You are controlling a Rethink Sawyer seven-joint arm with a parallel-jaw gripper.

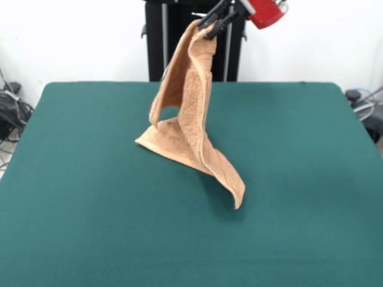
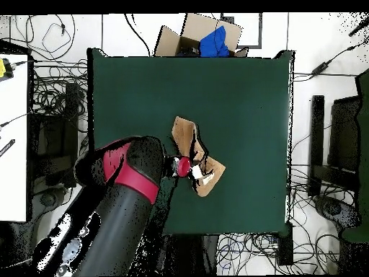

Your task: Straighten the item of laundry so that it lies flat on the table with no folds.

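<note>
The tan terry towel (image 1: 190, 110) hangs from my gripper (image 1: 210, 26), which is shut on its top corner high above the green table (image 1: 78, 197). The towel drapes down in long folds. Its lower part rests on the cloth near the table's middle, with one corner (image 1: 238, 192) curling up toward the camera. In the overhead view the towel (image 2: 196, 155) shows as a crumpled shape beside the gripper (image 2: 184, 167), with the red and black arm (image 2: 126, 180) reaching in from the lower left.
The black pedestal (image 1: 179, 36) stands behind the table's far edge. A cardboard box with blue cloth (image 2: 209, 40) sits beyond the table's opposite edge. Cables (image 2: 50, 86) and equipment lie on the floor around the table.
</note>
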